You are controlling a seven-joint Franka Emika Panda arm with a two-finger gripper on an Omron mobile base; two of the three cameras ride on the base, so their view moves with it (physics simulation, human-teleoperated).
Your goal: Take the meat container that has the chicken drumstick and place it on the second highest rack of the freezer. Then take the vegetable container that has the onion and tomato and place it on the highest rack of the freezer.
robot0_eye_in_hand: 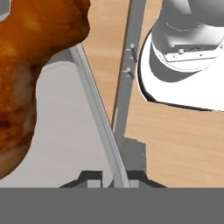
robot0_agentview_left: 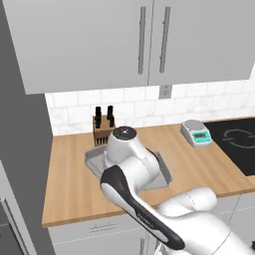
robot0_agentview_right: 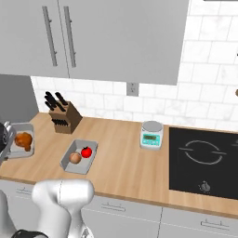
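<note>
Straddling the meat container (robot0_eye_in_hand: pixel 65 131) rim, jaws beside the chicken drumstick (robot0_eye_in_hand: pixel 26 70).

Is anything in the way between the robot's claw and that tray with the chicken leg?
Nothing visible. In the hand view the gripper already straddles the meat container's wall, with the chicken drumstick just inside.

Bent sharply at the elbow in the left base view, white forearm rising from the lower right, dark joint cover curving across the near link, round wrist cap facing up; reaching down and away behind its own upper link; in the hand view, hand (robot0_eye_in_hand: pixel 114 179) pointed down, two dark fingertips (robot0_eye_in_hand: pixel 89 180) low at the frame's bottom, set either side of a thin grey wall, apparently closed on it.
</note>
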